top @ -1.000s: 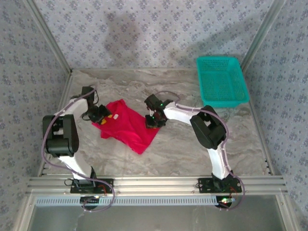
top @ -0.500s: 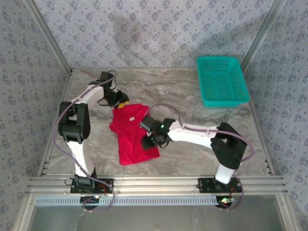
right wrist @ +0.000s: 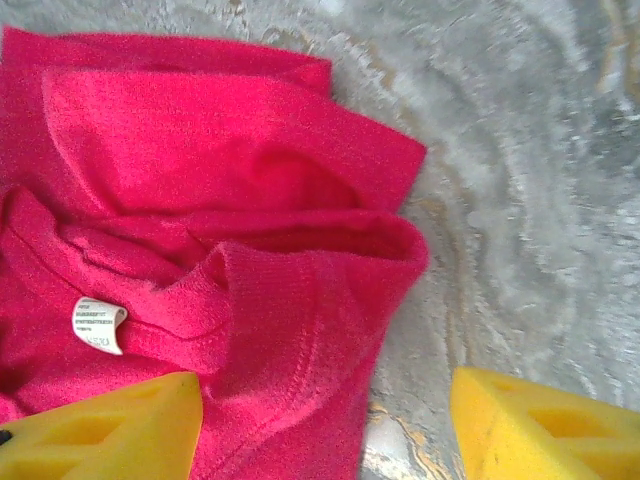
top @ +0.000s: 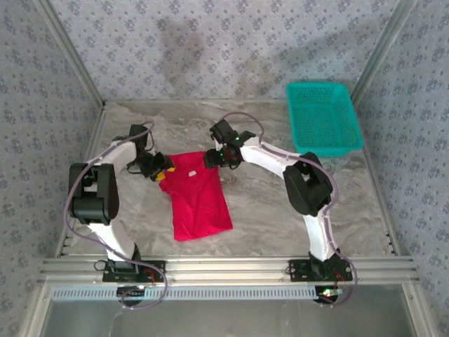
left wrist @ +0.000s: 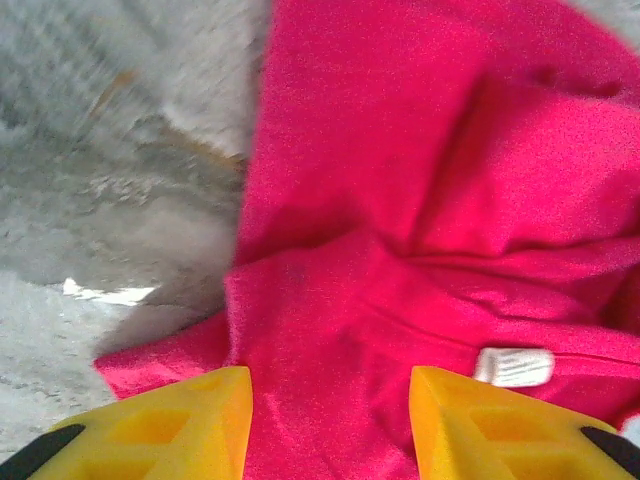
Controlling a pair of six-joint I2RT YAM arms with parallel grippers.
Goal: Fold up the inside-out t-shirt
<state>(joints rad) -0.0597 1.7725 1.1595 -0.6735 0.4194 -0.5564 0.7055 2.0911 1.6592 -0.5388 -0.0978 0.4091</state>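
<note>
1. Top external view: the right gripper [top: 212, 156] was low on the cloth half a second ago. It now sits at the far right corner, its yellow fingers [right wrist: 120, 420] spread and gripping nothing.
2. The left gripper [top: 160, 170], also spread, has shifted to the far left corner.
3. The bright red soft cloth t-shirt [top: 200, 203] now lies as a narrow strip on the grey marbled tabletop [top: 280, 210]. The lengthwise fold looks done, and a crosswise fold probably remains.

Open tabletop [top: 270, 210] beside t-shirt [top: 200, 200]; basket [top: 323, 116] far-right
</note>
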